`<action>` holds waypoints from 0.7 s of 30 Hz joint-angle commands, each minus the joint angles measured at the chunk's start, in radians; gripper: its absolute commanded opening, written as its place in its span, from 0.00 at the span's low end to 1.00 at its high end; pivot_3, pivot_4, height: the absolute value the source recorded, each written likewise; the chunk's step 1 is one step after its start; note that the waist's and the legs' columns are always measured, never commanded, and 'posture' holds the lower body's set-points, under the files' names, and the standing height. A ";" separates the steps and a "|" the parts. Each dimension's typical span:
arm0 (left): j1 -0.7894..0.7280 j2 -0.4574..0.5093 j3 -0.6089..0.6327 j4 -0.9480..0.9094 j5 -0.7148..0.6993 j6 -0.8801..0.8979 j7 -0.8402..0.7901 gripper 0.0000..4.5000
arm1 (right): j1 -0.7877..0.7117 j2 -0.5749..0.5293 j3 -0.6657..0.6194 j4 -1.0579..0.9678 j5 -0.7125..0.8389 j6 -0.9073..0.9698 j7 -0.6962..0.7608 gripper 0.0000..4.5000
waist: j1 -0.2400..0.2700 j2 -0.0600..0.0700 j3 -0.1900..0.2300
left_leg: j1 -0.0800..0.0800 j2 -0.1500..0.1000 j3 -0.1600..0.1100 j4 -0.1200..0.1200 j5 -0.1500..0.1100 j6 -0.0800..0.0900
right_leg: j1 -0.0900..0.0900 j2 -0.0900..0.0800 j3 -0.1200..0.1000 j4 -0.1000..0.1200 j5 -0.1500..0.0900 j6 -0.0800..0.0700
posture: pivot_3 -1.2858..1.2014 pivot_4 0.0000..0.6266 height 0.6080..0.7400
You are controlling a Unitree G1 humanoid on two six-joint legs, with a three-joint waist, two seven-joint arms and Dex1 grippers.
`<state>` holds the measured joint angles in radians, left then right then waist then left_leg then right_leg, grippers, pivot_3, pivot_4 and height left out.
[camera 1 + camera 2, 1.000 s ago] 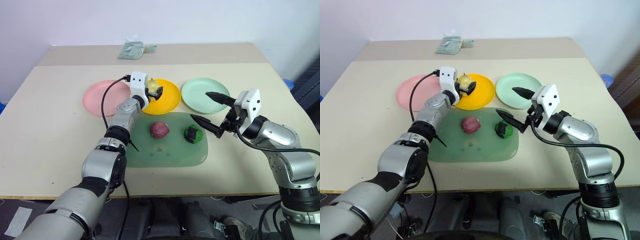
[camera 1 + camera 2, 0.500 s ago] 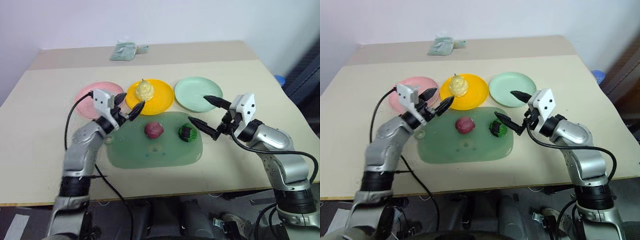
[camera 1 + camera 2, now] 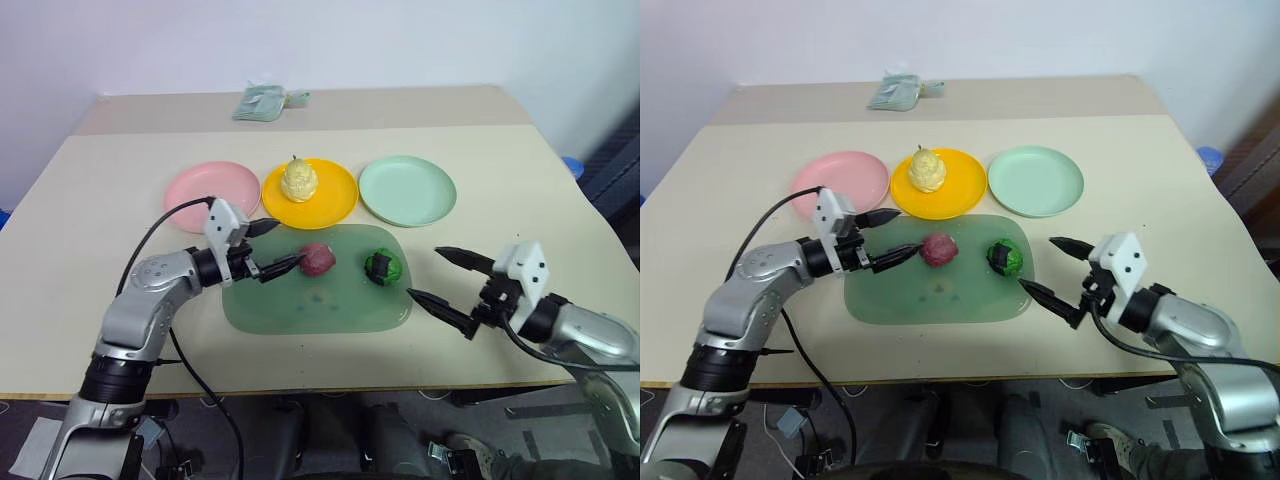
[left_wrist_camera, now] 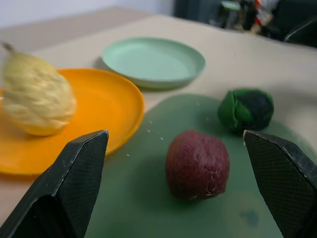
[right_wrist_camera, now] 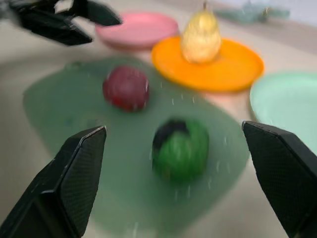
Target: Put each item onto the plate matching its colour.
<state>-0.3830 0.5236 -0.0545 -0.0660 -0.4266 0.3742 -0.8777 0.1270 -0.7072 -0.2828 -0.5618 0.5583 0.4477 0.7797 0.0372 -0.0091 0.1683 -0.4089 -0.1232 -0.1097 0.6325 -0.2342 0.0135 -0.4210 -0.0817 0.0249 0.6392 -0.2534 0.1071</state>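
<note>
We see the pear point(image 3: 299, 181) upright on the orange plate point(image 3: 338, 200), far centre, so 1 of 3 items looks sorted. The red ball point(image 3: 317, 259) and green ball point(image 3: 384, 266) lie apart on the mat point(image 3: 300, 310), near side of the plates. The pink plate point(image 3: 195, 185), far left, and the mint plate point(image 3: 420, 190), far right, are bare. Left gripper point(image 3: 270, 248) sits just left of the red ball, fingers apart, prob. lined up for it. Right gripper point(image 3: 448, 282), fingers apart, hangs right of the green ball w/ nothing held. Count: 3 items, 3 plates, 1 mat, 2 grippers, all on the table point(image 3: 100, 240) but the grippers.
</note>
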 commanded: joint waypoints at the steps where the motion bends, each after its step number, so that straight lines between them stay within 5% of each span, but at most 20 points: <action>1: -0.065 -0.020 -0.043 0.084 0.054 -0.069 -0.043 0.99 | 0.037 -0.016 -0.078 -0.099 0.042 0.024 -0.025 1.00 | 0.002 0.000 0.000 | 0.000 0.000 0.000 0.000 0.000 0.000 | 0.000 0.000 0.000 0.000 0.000 0.000 | 0.52 0.24 1.00; 17: -0.206 -0.147 -0.179 0.350 0.237 -0.191 -0.098 0.99 | 0.182 0.006 -0.124 -0.175 0.031 0.014 -0.076 1.00 | 0.002 -0.001 0.000 | 0.000 0.000 0.000 0.001 0.000 0.000 | 0.001 0.000 0.000 0.000 0.000 0.000 | 0.52 0.24 1.00; 21: -0.204 -0.147 -0.174 0.357 0.247 -0.194 -0.108 0.70 | 0.192 0.005 -0.128 -0.184 0.037 0.010 -0.086 1.00 | 0.002 -0.001 0.000 | 0.000 0.000 0.000 0.001 0.000 0.000 | 0.001 0.000 0.000 0.000 0.000 0.000 | 0.52 0.24 1.00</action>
<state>-0.5664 0.3788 -0.2291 0.3030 -0.1870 0.2035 -0.9810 0.3187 -0.7060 -0.3745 -0.7050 0.5893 0.4756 0.6995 0.0395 -0.0099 0.1682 -0.4089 -0.1233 -0.1099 0.6335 -0.2342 0.0140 -0.4201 -0.0819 0.0244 0.6388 -0.2533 0.1073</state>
